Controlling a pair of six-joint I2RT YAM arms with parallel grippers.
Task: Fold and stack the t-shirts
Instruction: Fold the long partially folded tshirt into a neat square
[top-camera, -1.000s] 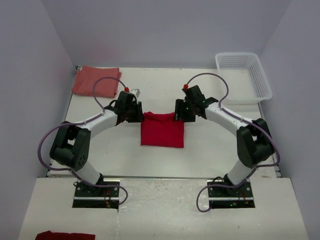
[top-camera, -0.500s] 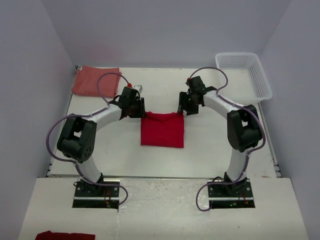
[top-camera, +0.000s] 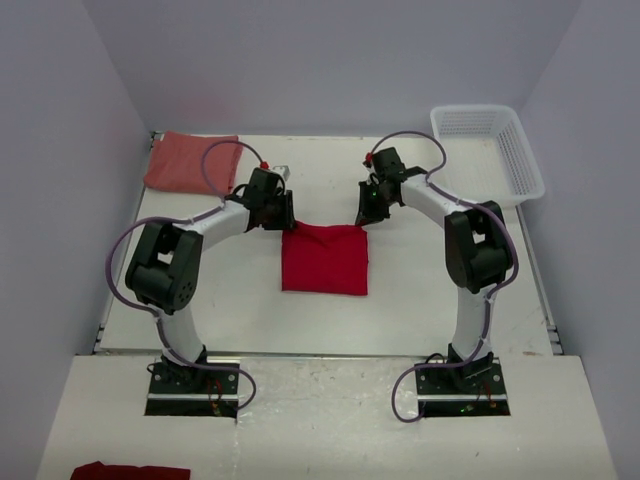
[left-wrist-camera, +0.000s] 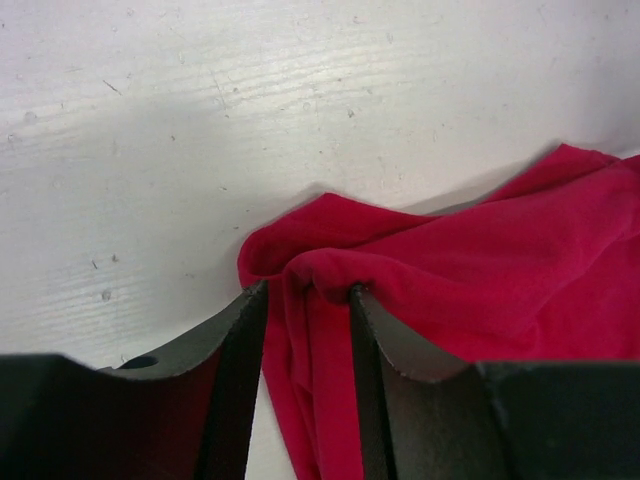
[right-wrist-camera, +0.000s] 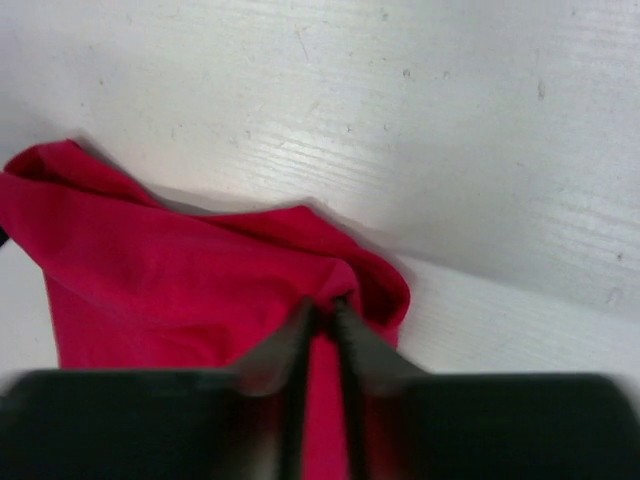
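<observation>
Red t-shirt (top-camera: 323, 259) folded, mid-desk (top-camera: 430, 290) | left tool (left-wrist-camera: 308, 300) closing on a far corner, right tool (right-wrist-camera: 320, 310) pinching the other | salmon t-shirt (top-camera: 190, 162) folded, far-left corner | stacking apparently not yet done

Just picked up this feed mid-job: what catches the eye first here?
The bright red t-shirt, folded into a square at the table's centre, stands out; the left pincer is closing on one of its far corners and the right pincer pinches the other. A folded salmon t-shirt lies in the far left corner, and a white basket sits at the far right.
</observation>
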